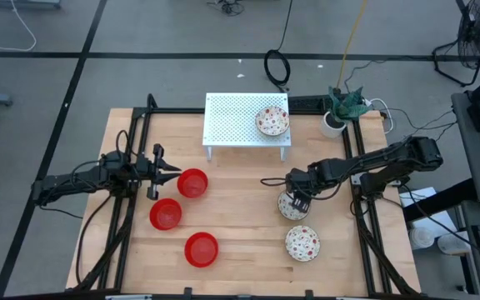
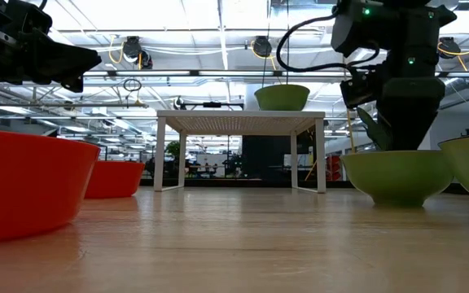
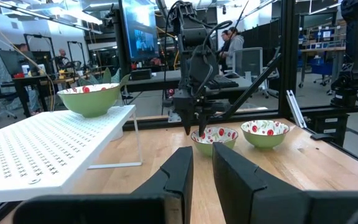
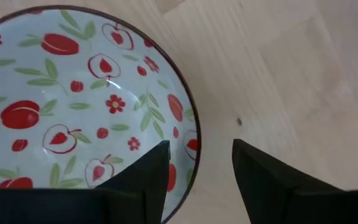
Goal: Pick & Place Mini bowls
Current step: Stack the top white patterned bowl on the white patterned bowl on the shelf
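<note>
Three red mini bowls (image 1: 192, 182) (image 1: 166, 214) (image 1: 201, 249) sit on the table's left half. Two white patterned mini bowls rest at the right, one (image 1: 302, 243) nearer the front, the other (image 4: 73, 106) under my right gripper (image 4: 201, 152). That gripper points down and is open. One finger hangs over the bowl's inside and the other outside its rim (image 4: 193, 134), just above it. A third patterned bowl (image 1: 272, 122) sits on the white rack (image 1: 232, 125). My left gripper (image 3: 202, 165) hovers level beside the farthest red bowl, slightly open, with nothing between its fingers.
A white cup with a green plant (image 1: 337, 115) stands at the far right by the rack. Black frame rails (image 1: 365, 225) run along the table's left and right sides. Bare wood (image 1: 240, 208) lies between the red bowls and the patterned ones.
</note>
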Available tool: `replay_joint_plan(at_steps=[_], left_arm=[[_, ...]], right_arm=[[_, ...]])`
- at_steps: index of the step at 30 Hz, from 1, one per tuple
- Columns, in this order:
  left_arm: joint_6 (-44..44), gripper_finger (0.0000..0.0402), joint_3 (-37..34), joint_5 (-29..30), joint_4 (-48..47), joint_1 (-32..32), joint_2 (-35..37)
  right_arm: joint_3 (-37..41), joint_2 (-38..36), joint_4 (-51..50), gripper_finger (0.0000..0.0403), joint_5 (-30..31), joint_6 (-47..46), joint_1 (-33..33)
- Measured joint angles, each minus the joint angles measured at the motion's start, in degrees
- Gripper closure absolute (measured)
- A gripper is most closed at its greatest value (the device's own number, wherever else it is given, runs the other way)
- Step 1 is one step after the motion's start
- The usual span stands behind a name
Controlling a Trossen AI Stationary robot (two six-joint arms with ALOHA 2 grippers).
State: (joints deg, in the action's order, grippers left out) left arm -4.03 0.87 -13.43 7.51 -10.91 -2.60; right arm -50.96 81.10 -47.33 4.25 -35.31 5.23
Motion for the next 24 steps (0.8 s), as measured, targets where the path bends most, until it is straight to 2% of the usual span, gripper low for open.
replay_joint_plan(at_steps=[18,24], left_arm=[[0.0,0.0337,0.0,0.0,0.0,0.0,0.0],[0.0,0.0337,0.0,0.0,0.0,0.0,0.0]], right_arm=[[0.0,0.0,0.0,0.0243,-0.1,-0.1,0.0],[0.0,0.0,-0.1,0.0245,-6.5,-4.3,0.0]])
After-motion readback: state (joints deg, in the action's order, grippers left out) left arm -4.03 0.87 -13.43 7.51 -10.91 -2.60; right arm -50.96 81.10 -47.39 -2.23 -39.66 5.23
